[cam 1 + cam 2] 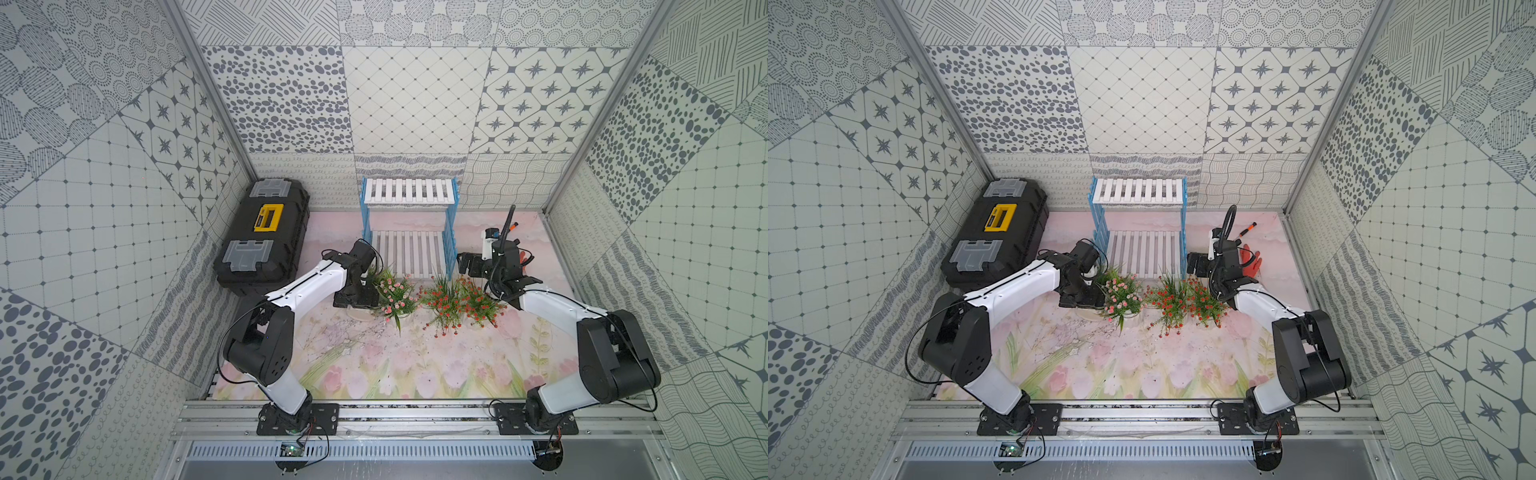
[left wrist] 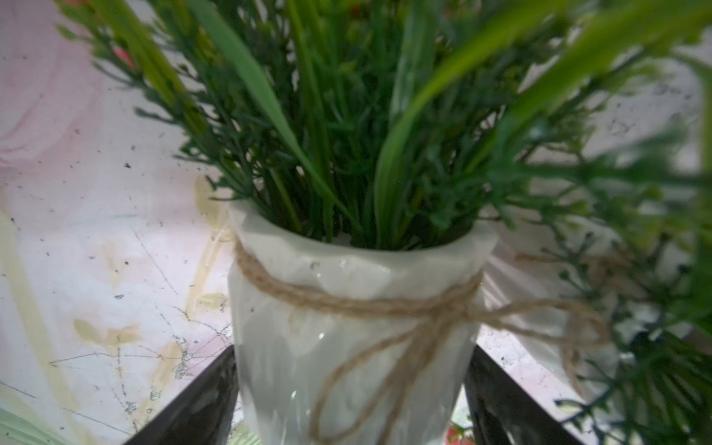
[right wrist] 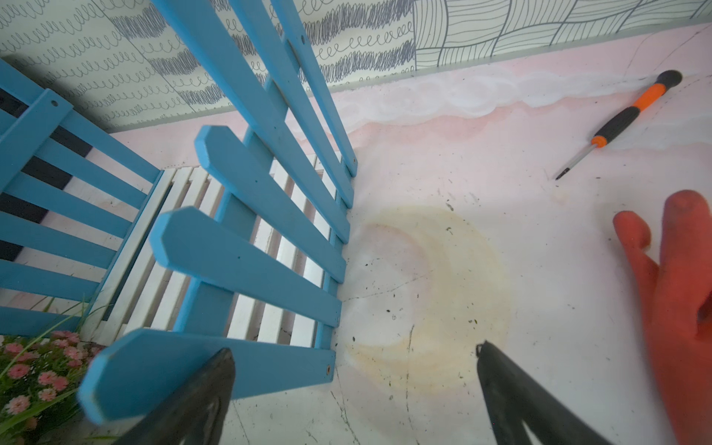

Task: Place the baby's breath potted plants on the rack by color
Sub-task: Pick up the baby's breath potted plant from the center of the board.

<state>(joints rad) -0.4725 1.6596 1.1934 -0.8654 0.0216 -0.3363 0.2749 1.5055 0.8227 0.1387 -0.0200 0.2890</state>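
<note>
Left wrist view, and a white pot (image 2: 339,281) tied with twine is framed squarely by the left gripper (image 2: 352,348). One of its dark fingers (image 2: 200,397) is seen against each flank, low on the pot, with the rim and green foliage lying beyond. The jaws stand wide, just outside the pot's width. The walls are not pinched; whether the pot is upright or tilted cannot be told.

In both top views the row is laid out on the table (image 1: 374,365) just at 6 o'clock of the rack (image 1: 409,191). The pink plants (image 1: 395,297) are at the 9 o'clock end and the red-orange plants (image 1: 457,303) at the 3 o'clock end. The left gripper is set at the pink end, against that cluster, so the pink pots are judged to be the left arm's. Both slatted shelves are seen bare, so nothing is placed yet.

Now the relation that counts: from the left gripper the lower shelf (image 1: 409,253) lies at about 1 o'clock, near, and the blue lattice side stands close to that path. A lift clear of it would be called for.

The right gripper (image 3: 354,350) is spread wide with nothing between. It is held beside the rack's 3 o'clock side, with the red-orange plants just at its 6 o'clock.
</note>
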